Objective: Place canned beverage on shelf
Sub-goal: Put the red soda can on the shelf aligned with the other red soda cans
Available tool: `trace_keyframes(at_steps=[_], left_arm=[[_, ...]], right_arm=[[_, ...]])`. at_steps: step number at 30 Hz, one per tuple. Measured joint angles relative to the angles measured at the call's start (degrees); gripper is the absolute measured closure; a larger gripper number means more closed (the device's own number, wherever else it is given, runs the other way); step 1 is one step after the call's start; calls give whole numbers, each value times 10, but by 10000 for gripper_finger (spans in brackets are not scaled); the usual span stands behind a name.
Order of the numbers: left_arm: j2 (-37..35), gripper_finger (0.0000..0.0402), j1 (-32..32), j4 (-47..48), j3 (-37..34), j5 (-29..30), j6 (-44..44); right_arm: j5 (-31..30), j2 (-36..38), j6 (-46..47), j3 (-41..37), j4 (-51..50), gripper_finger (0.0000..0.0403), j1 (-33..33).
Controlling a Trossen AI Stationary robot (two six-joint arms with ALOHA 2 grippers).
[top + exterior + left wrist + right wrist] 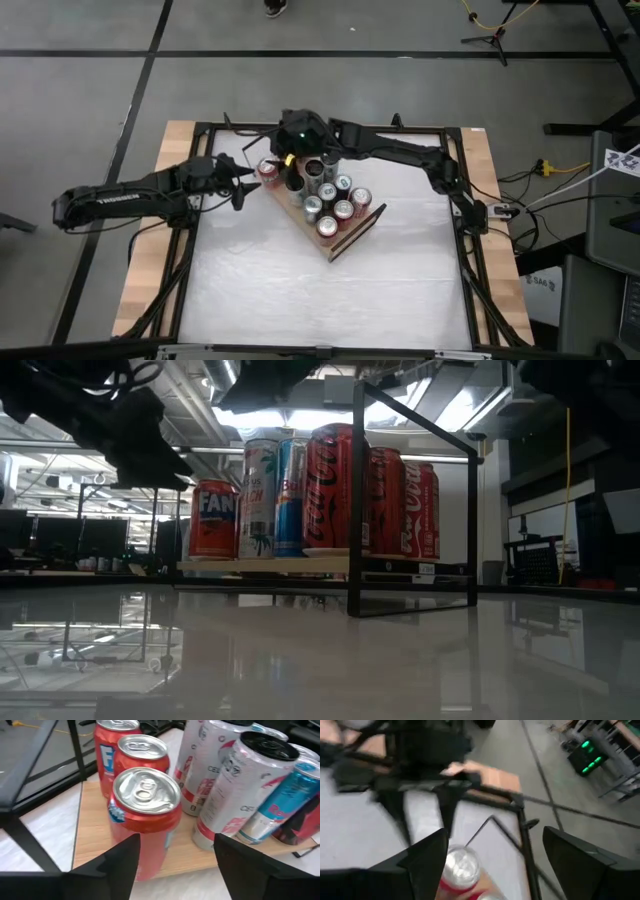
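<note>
Left wrist view: left claw (pixel 175 855) closing on red can (pixel 145 815); high view shows shelf (pixel 350 235).

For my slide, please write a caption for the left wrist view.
Left gripper open beside a red can on the wooden shelf, among other cans.

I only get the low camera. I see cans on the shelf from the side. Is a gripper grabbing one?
Observer: Not quite. The left gripper has open fingers either side of a red can, with a gap on one side.
Operator: Is that can on the shelf?
Observer: Yes, it stands upright on the shelf, near a corner.
Operator: Where's the other arm?
Observer: The right gripper hovers open above the cans, looking down on one silver top.
</note>
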State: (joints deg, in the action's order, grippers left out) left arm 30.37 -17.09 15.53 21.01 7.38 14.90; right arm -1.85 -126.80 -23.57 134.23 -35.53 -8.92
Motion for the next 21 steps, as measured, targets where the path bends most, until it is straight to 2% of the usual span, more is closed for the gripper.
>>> trace_keyframes(at_steps=[8, 17, 21], left_arm=[[10, 194, 18, 14, 0, 11, 30], [52, 216, 33, 17, 0, 11, 45], [74, 225, 34, 16, 0, 15, 46]], right_arm=[[-2, -38, -1, -1, 41, 86, -13], [-61, -72, -10, 0, 62, 86, -20], [-61, -80, -9, 0, 50, 86, -24]])
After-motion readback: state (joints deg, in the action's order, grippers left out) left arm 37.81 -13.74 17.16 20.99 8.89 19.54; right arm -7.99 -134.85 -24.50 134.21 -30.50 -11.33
